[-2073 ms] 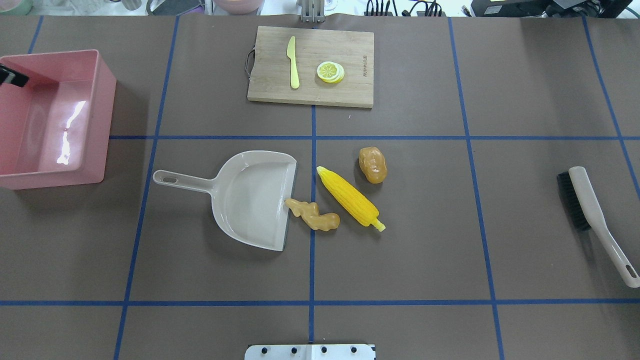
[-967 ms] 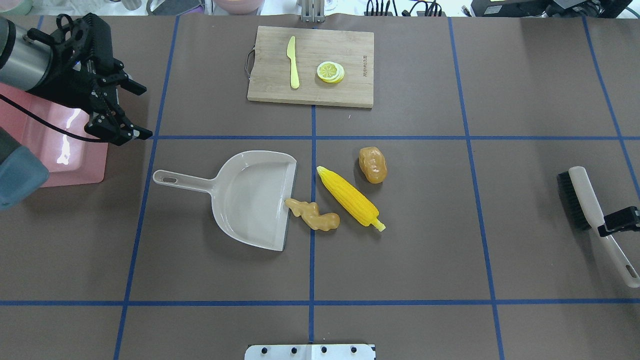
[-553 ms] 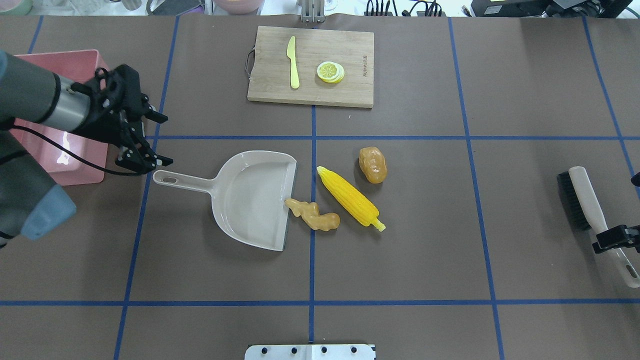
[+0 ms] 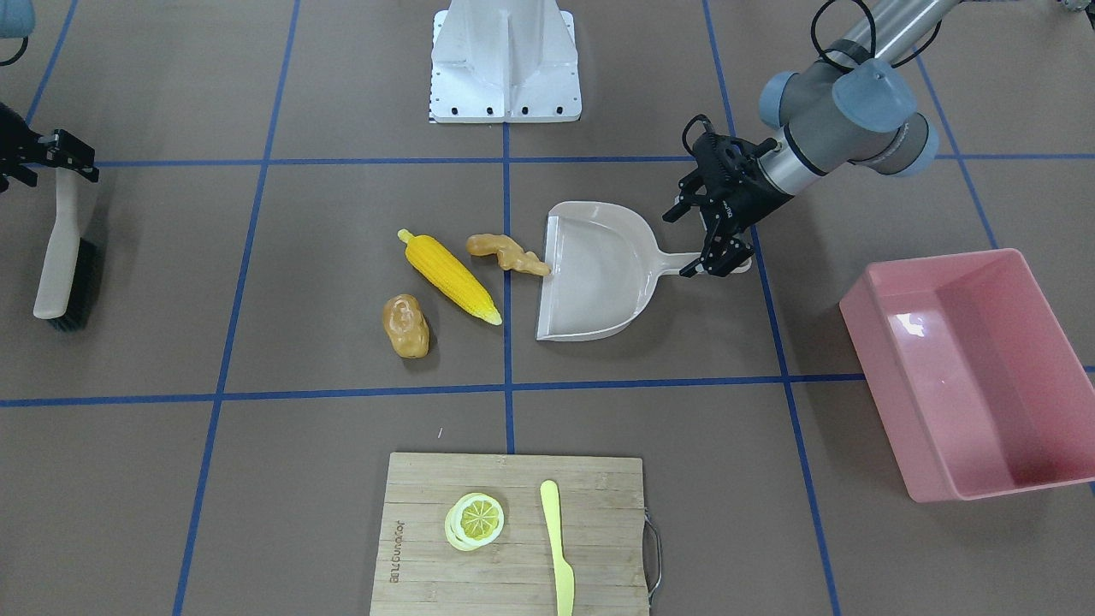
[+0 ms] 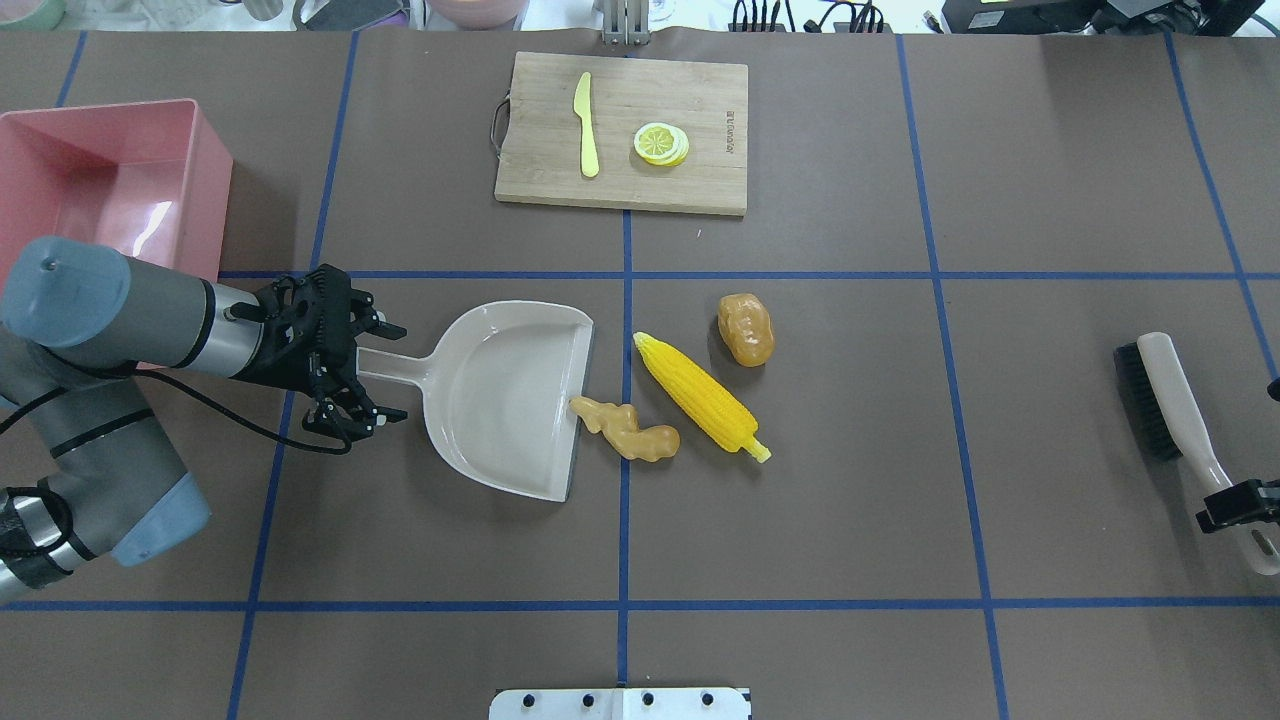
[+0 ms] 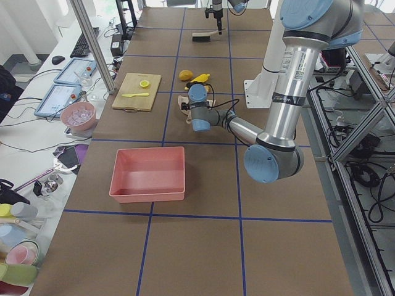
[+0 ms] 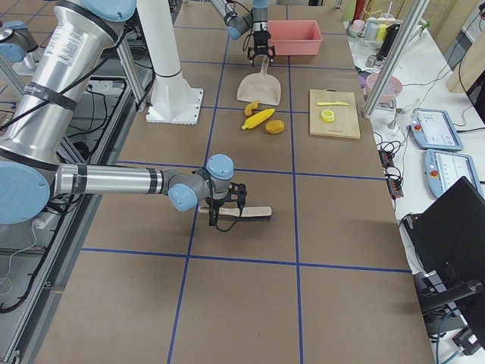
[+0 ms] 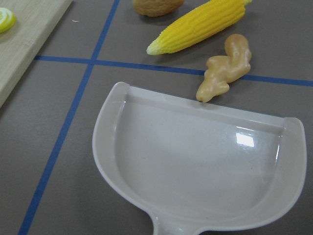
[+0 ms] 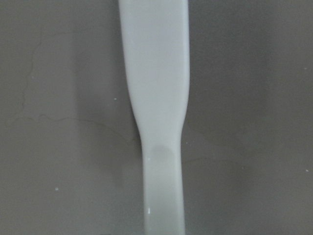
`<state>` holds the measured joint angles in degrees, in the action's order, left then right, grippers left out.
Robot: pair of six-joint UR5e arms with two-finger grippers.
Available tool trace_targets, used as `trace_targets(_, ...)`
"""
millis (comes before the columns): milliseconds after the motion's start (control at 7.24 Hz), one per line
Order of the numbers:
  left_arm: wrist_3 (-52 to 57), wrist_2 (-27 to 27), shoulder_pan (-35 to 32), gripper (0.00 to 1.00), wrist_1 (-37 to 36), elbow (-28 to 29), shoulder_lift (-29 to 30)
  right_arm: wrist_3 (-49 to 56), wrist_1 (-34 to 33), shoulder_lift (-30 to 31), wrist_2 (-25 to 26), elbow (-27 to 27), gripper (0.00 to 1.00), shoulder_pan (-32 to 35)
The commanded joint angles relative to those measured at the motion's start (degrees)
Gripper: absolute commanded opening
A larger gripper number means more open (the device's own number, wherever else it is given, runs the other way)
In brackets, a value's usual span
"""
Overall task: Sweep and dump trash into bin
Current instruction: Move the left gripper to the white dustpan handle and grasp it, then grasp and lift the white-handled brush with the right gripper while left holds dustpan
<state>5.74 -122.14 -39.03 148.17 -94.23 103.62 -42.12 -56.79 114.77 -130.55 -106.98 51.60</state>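
The left fingers (image 5: 383, 413) are spread wide, one on each side of the dustpan (image 5: 500, 400) handle, low over the worktop (image 5: 900, 450). I can't make out either finger touching the handle. The ginger (image 5: 628, 430) lies with one end against the dustpan's front lip. The corn (image 5: 700, 398) lies just beside the ginger, and the potato (image 5: 745, 328) sits near the corn's far side. The pink bin (image 5: 215, 190) stands at the worktop's left edge, apart from the dustpan. At the right edge, the right fingers (image 5: 1235, 503) are down at the brush (image 5: 1168, 390) handle. They look spread to either side of it, though the edge of the overhead view cuts them off.
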Motion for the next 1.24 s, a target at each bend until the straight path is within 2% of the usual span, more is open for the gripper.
trace_targets(0,4.7,-0.2,0.4,0.99,1.0,2.4,0.0,-0.1,0.4,0.1,-0.5,-0.1,0.19,0.0)
trace_targets(138,4.8,-0.5,0.4,0.99,1.2,2.4,0.0,-0.1,0.4,0.1,-0.6,-0.2,0.00,-0.2)
trace_targets(415,4.7,-1.0,0.4,0.99,1.9,2.7,0.7,-0.2,0.3,0.0,-1.4,-1.7,0.00,-0.3)
trace_targets(553,4.5,-0.9,0.6,0.99,2.3,5.3,1.7,-0.4,-0.5,-0.2,-1.1,-3.8,0.00,-1.7)
trace_targets(691,3.9,-0.8,1.1,0.99,3.9,7.0,2.4,-3.7,-4.0,-1.5,-0.5,-6.7,0.00,-3.9)
trace_targets(829,3.8,-0.8,1.1,0.99,4.1,7.0,2.4,-7.7,-7.9,-3.9,0.0,-11.4,0.00,-7.4)
trace_targets(1105,2.1,-0.7,1.3,0.99,4.0,7.1,2.5,-9.9,-14.2,-13.0,0.5,-13.3,0.00,-8.7)
